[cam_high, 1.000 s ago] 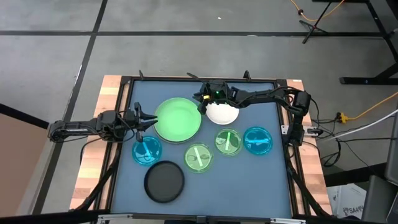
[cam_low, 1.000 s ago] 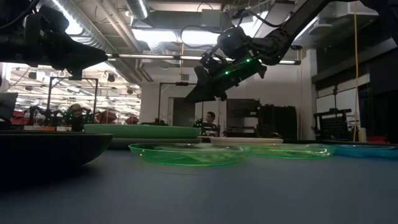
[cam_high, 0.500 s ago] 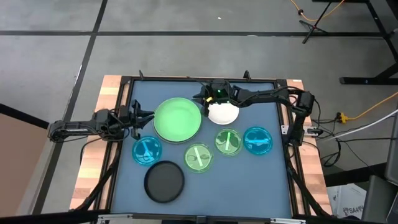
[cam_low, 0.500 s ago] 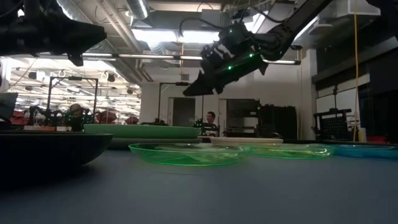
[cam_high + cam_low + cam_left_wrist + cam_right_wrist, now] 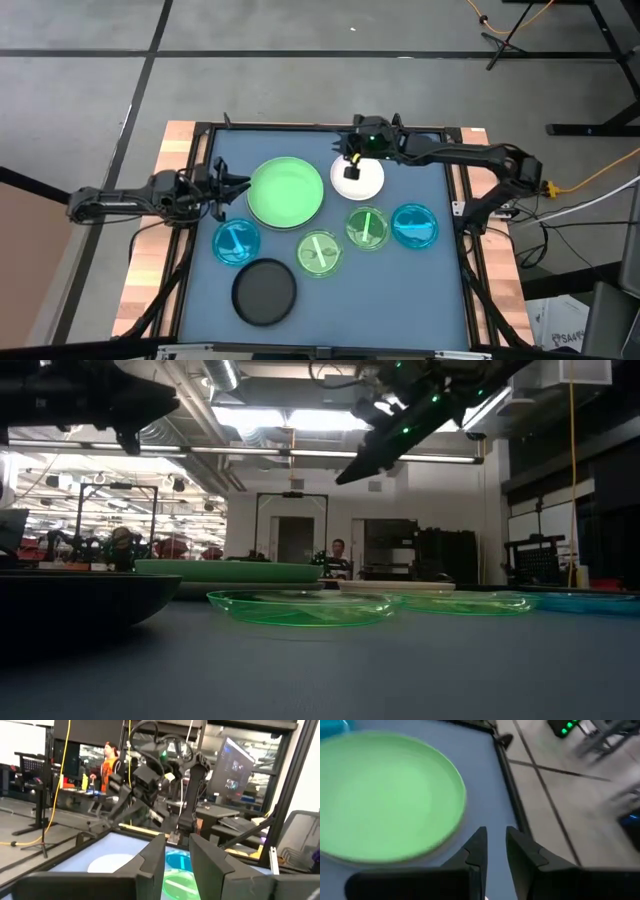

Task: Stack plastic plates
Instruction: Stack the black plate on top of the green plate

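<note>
**Q:** Where did the plates lie?

**A:** The large light green plate [image 5: 286, 192], smooth and opaque with a raised rim, sat near the table's [image 5: 420, 290] far-left part. The white plate [image 5: 357, 179] lay just beside it, under my right gripper [image 5: 350, 160]. Two translucent green plates [image 5: 343, 240] sat in the middle, each translucent blue plate [image 5: 413, 226] lay toward one side, and the matte black plate [image 5: 264, 291] sat nearest.

**Q:** And your grippers?

**A:** My right gripper hovered above the white plate, its dark fingers [image 5: 477, 851] narrowly parted, grasping nothing. My left gripper [image 5: 226, 187] hung at the green plate's left edge, fingers [image 5: 152, 857] slightly apart, empty.
</note>
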Motion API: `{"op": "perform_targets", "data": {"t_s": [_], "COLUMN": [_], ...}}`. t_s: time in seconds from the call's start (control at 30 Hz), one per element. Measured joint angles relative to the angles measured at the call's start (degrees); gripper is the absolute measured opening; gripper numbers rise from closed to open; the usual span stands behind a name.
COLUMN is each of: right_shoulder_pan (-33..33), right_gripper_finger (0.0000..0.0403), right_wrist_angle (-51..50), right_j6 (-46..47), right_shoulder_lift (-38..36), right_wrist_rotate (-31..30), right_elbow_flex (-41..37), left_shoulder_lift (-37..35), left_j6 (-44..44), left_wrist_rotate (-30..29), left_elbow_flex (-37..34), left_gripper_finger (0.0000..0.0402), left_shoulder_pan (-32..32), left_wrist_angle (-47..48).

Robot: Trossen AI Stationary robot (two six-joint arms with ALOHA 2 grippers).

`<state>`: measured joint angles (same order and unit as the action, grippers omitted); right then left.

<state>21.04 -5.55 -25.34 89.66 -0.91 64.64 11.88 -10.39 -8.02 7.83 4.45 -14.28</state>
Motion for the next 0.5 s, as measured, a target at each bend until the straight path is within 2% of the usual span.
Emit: {"op": "perform_targets", "data": {"t_s": [0.3, 0.5], "right_shoulder_pan": [0.0, 0.0], "right_gripper_finger": [0.0060, 0.0060], "right_wrist_angle": [-5.4, -5.4], "right_j6": [-3.6, -5.0], "right_shoulder_lift": [-4.1, -3.9], "right_wrist_rotate": [-8.2, -9.0], "right_elbow_flex": [0.0, 0.0], "left_shoulder_lift": [13.4, 23.5], "left_j6": [-1.7, -4.7], "left_wrist_rotate": [1.7, 4.8], "left_elbow_flex": [7.4, 13.4], "left_gripper_finger": [0.0082, 0.0082], "left_shoulder_pan": [0.0, -2.0], "left_wrist_angle": [0.2, 3.7]}}
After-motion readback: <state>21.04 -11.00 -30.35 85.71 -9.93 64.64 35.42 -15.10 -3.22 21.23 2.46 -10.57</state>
